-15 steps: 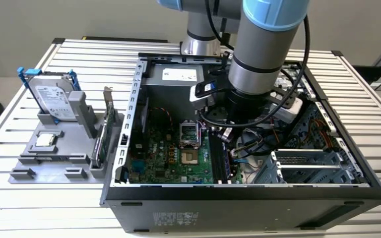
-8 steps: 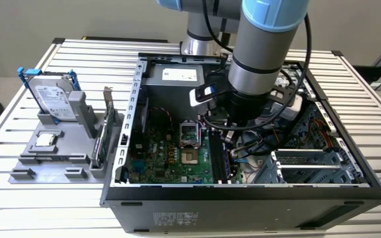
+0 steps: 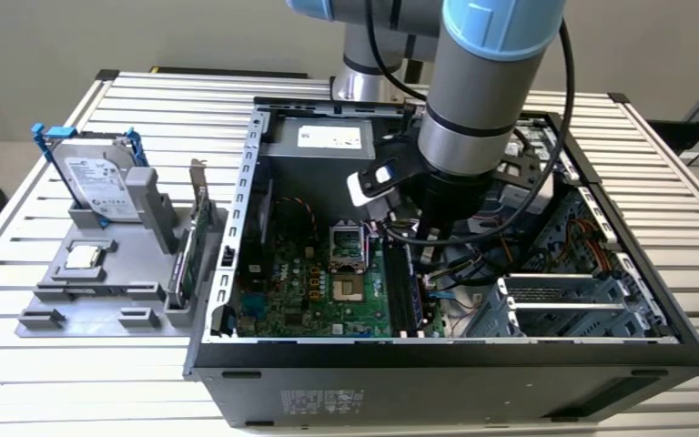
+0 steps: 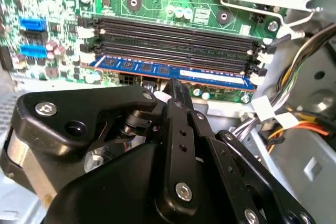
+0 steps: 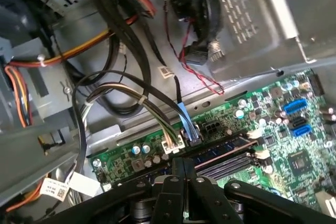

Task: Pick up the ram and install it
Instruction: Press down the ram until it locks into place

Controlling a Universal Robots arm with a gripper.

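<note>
Your gripper [image 4: 169, 88] is down inside the open PC case [image 3: 447, 350], right over the mobo's [image 3: 313, 282] black memory slots [image 4: 173, 38]. In the second wrist view the ram [image 4: 173, 72] is the blue stick sitting in the slot nearest the gripper, lying along the row w/ the empty slots beside it. Fingers [image 4: 176, 95] look pressed together, tips right at the ram's edge; can't tell if they're touching it or gripping it tbh. In the exterior view the arm [image 3: 483, 91] comes straight down into the case, cables [image 3: 471, 264] bunched just beside it. On the exterior view's left, a grey parts holder [image 3: 106, 291] w/ a hard drive [image 3: 88, 173] standing in it and a small silver CPU [image 3: 86, 257] sits beside the case on the table [image 3: 34, 364].
</note>
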